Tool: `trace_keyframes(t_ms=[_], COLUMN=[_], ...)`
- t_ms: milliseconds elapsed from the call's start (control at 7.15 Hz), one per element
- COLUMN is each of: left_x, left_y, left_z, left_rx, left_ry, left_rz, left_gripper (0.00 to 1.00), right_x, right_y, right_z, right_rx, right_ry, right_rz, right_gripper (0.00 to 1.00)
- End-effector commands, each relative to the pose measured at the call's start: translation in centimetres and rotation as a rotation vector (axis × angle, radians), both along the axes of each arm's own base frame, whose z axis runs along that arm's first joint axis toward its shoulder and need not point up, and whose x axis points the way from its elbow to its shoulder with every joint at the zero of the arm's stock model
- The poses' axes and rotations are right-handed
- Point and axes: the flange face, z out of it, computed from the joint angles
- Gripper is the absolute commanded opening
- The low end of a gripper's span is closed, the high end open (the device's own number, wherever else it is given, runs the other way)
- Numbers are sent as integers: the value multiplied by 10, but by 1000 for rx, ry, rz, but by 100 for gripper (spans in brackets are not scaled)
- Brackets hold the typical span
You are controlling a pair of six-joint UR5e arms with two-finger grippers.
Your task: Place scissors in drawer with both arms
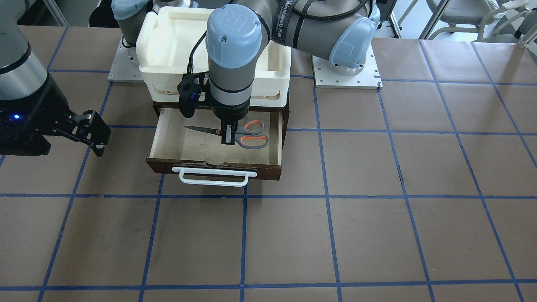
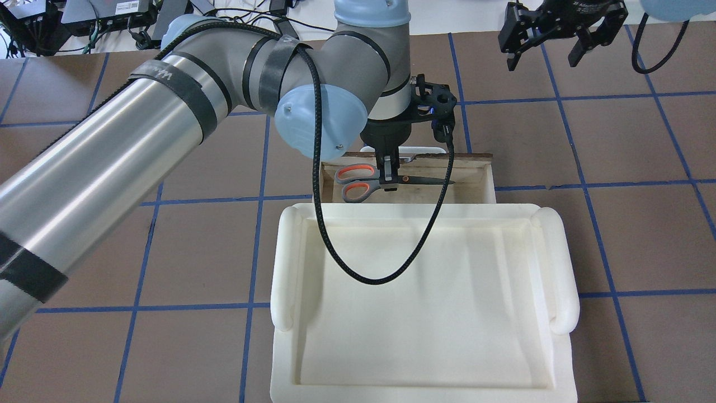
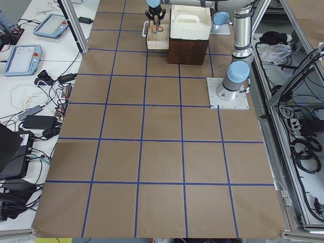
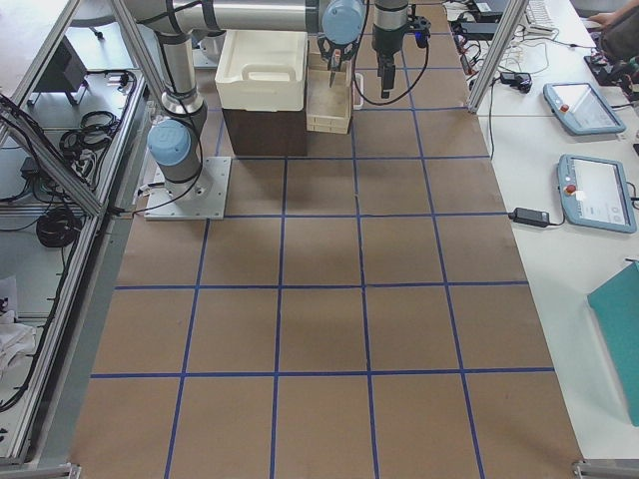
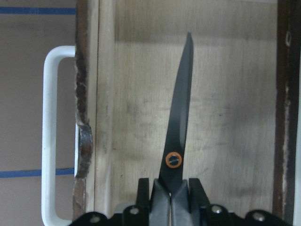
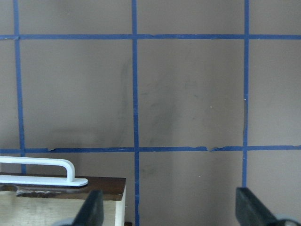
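Observation:
The drawer point(image 1: 168, 165) is pulled open under the cabinet, with its white bar handle point(image 1: 214, 175) at the front. The scissors point(image 1: 251, 135) are inside it, low over the plywood floor, blades lying flat. My left gripper point(image 1: 228, 140) reaches straight down into the drawer and is shut on the scissors just behind the pivot. The left wrist view shows the blades point(image 5: 181, 108) sticking out from between my fingers point(image 5: 143, 188). My right gripper point(image 1: 93, 136) is open and empty, hanging over the table beside the drawer's front corner. Its view shows the handle point(image 6: 37, 165).
A cream-white tray point(image 2: 291, 263) sits on top of the dark cabinet, just behind the open drawer. The left arm's black cable point(image 2: 335, 246) hangs over the tray. The brown table with its blue tape grid point(image 1: 327, 197) spreads in front of the drawer.

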Motion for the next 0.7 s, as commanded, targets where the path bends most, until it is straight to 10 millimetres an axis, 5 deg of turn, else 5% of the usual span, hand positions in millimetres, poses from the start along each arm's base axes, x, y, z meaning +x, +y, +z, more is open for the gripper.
trace_keyframes(t_ms=[0, 559], left_x=[-9, -16], left_y=[6, 9], left_z=[-12, -28], left_rx=[14, 42], left_ry=[-8, -11], left_rz=[-10, -14], left_gripper=[4, 4], right_x=[20, 18], right_y=[6, 13], right_z=[1, 8], right_rx=[-6, -10], right_ry=[-35, -17], right_rz=[23, 5], right_gripper=[100, 100])
